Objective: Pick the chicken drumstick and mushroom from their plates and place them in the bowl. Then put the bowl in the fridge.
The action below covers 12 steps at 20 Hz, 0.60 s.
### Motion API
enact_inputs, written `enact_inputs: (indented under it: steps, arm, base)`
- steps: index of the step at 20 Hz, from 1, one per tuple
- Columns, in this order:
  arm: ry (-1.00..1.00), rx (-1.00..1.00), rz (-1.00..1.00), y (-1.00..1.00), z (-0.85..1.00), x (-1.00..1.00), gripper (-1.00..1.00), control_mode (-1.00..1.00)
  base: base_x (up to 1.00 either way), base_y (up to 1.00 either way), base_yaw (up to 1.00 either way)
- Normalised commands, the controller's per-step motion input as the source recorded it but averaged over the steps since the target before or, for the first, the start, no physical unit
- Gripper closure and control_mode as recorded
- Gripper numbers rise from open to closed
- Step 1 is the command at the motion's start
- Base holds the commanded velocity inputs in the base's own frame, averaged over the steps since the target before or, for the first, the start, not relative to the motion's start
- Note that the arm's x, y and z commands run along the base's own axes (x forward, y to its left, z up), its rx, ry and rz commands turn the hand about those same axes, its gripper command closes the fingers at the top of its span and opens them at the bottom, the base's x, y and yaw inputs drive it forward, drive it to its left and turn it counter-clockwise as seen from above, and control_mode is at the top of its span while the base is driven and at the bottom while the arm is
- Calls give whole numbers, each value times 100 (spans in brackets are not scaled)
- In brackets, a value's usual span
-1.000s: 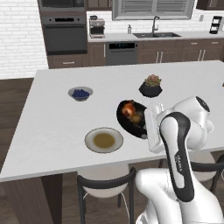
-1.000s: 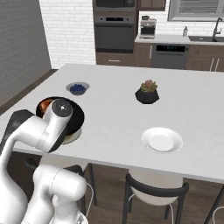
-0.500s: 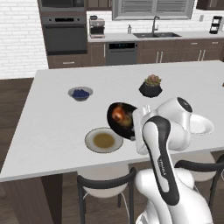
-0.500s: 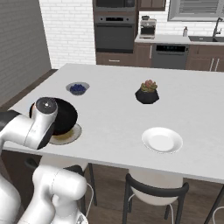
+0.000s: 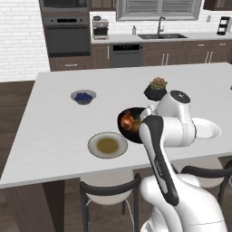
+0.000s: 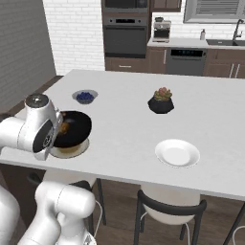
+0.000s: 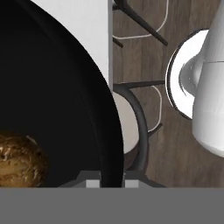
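Comparing the left base view with a second before, the black bowl (image 5: 130,134) had drifted a little toward the beige plate (image 5: 107,145) and back, and the arm had folded closer over it. The bowl appeared to hang over the counter, just above and behind that plate, overlapping its rim in the right base view. The drumstick (image 5: 128,121) lay inside; a second lump beside it was probably the mushroom, too blurred to be sure. The gripper (image 7: 109,181) stayed narrowly pinched on the bowl's rim. Well right of the beige plate, the white plate (image 5: 207,129) sat bare. Loading looked finished, so carrying to the fridge seemed still to come.
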Motion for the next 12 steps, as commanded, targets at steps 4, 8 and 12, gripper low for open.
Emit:
enact_inputs:
  steps: [4, 8, 12]
  arm:
    - [-11, 4, 0, -24, 0, -5, 100, -100]
    - [-11, 4, 0, -58, -3, -11, 100, -100]
    - [0, 0, 0, 0, 0, 0, 100, 100]
  base:
    - [0, 0, 0]
    - [0, 0, 0]
    - [-42, -99, -1]
